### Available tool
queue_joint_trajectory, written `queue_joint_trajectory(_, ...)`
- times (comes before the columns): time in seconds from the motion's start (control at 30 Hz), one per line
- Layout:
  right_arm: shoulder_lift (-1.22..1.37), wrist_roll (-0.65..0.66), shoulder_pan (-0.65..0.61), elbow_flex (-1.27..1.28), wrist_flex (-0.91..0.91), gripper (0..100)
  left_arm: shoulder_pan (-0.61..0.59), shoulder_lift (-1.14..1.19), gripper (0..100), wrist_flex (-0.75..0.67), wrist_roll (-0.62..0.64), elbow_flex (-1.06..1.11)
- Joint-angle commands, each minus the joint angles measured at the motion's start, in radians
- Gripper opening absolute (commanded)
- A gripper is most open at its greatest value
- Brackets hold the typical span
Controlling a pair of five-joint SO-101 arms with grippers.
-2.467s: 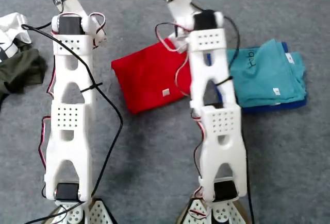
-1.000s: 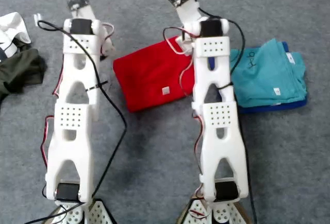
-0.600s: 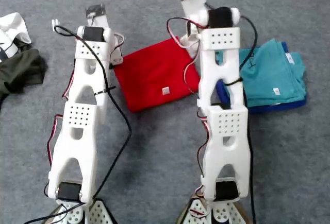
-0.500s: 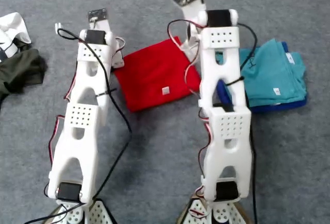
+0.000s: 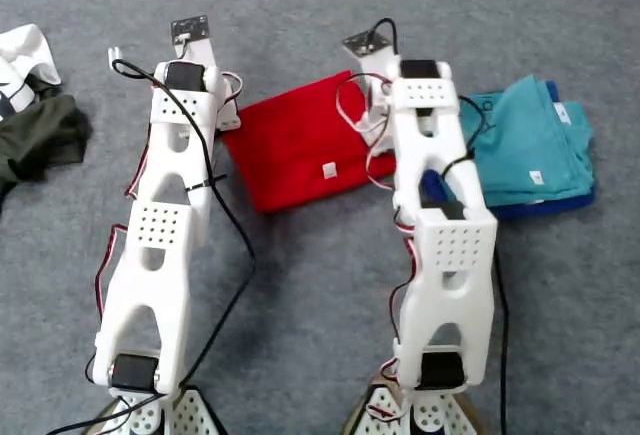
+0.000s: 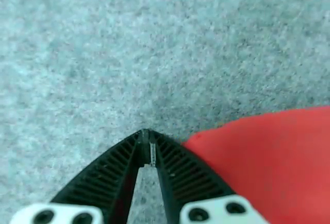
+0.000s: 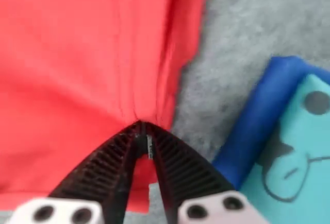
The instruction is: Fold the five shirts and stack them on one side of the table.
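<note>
Two grippers are sitting clenched: your right gripper (image 7: 143,127) is pressing on the red shirt (image 7: 77,49) with its tips, blue shirt (image 7: 255,116) lying near one finger; your left gripper (image 6: 146,135) is holding nothing, red shirt just beside one finger.

Two white plastic arms on show, left arm (image 5: 150,255) and right arm (image 5: 455,245), both with perforated panels (image 5: 155,225) and triangular cut-outs, black motors (image 5: 185,75) at the joints, red-and-white wires (image 5: 103,260) and a black cable (image 5: 247,252) trailing alongside, and ribbed black fingers (image 6: 180,172) fixed to white mounts (image 6: 216,208) with dark screws (image 6: 198,214).
</note>
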Motion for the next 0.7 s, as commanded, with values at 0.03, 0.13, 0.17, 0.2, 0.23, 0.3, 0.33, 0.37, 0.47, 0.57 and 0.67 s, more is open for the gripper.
queue_joint_trajectory(0.03, -0.064, 0.015, 0.010, 0.005, -0.026, 0.2, -0.012, -0.007, 2, -0.041, -0.006, -0.043)
queue_joint_trajectory(0.13, -0.065, 0.015, 0.005, 0.005, -0.026, 0.2, -0.011, -0.007, 2, -0.044, -0.006, -0.043)
queue_joint_trajectory(0.17, -0.065, 0.015, 0.005, 0.005, -0.029, 0.2, -0.011, -0.007, 2, -0.044, -0.006, -0.043)
queue_joint_trajectory(0.2, -0.067, 0.015, 0.007, 0.005, -0.029, 0.2, -0.011, -0.007, 2, -0.044, -0.006, -0.043)
queue_joint_trajectory(0.23, -0.068, 0.015, 0.008, 0.005, -0.029, 0.2, -0.011, -0.007, 2, -0.044, -0.006, -0.043)
queue_joint_trajectory(0.3, -0.070, 0.015, 0.012, -0.001, -0.026, 0.2, -0.011, -0.008, 2, -0.044, -0.006, -0.043)
queue_joint_trajectory(0.33, -0.070, 0.015, 0.012, -0.002, -0.026, 0.2, -0.011, -0.008, 2, -0.044, -0.006, -0.043)
queue_joint_trajectory(0.37, -0.071, 0.015, 0.013, -0.004, -0.025, 0.2, -0.011, -0.008, 2, -0.044, -0.006, -0.043)
queue_joint_trajectory(0.47, -0.101, 0.011, 0.013, 0.001, -0.025, 0.2, -0.011, -0.010, 2, -0.044, -0.006, -0.043)
queue_joint_trajectory(0.57, -0.148, 0.008, 0.013, 0.008, -0.029, 0.2, -0.011, -0.010, 2, -0.046, -0.006, -0.043)
queue_joint_trajectory(0.67, -0.162, -0.014, 0.012, 0.021, -0.031, 0.2, -0.011, -0.007, 2, -0.057, -0.006, -0.043)
